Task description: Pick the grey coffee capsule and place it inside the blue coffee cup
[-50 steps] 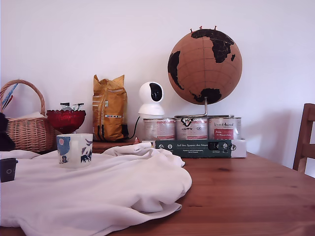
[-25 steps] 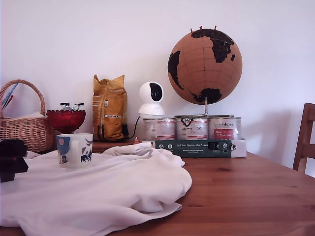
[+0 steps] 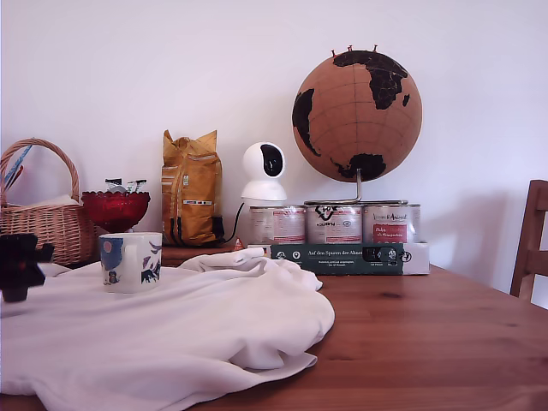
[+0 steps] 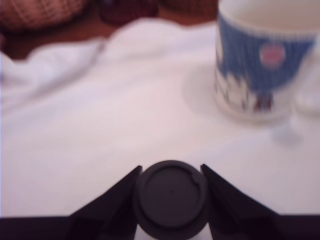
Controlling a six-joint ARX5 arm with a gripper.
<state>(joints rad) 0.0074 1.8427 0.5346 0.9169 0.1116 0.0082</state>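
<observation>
Grey coffee capsule [image 4: 170, 196] clamped between black fingers [image 4: 110, 197], unlabelled, beside blue coffee cup [image 4: 265, 57] with red dot.

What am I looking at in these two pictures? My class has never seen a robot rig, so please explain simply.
The exterior view comes from a camera standing on the table. The wrist view comes from a camera on the robot arm itself, looking past its gripper. The gripper's two dark fingers are closed on the grey coffee capsule, round face towards the camera. In the exterior view the gripper is only a dark shape at the left edge. A white cloth covers part of the wooden table. On it stands the blue coffee cup, upright and not yet holding the capsule.
</observation>
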